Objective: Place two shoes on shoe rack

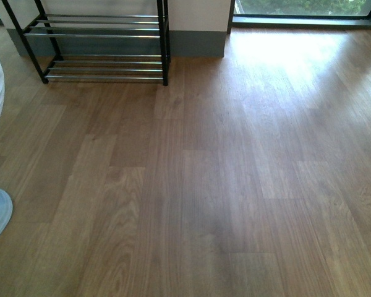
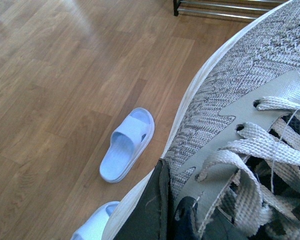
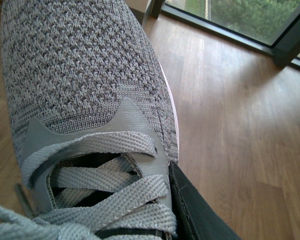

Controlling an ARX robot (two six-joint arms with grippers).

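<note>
Left fingers [image 2: 151, 210] pinch left shoe [image 2: 250, 85] near its laces; right fingers [image 3: 197, 210] pinch right shoe [image 3: 85, 65]; shoe rack [image 1: 99, 35] ahead-left.

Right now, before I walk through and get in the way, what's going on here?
Each arm holds a grey knit sneaker: the left pincer grips one sneaker, the right pincer the other sneaker. Both seem lifted off the wooden floor. The shoe rack stands ahead to the left, its visible bars bare. Two light blue slippers lie on the floor near the left arm.
</note>
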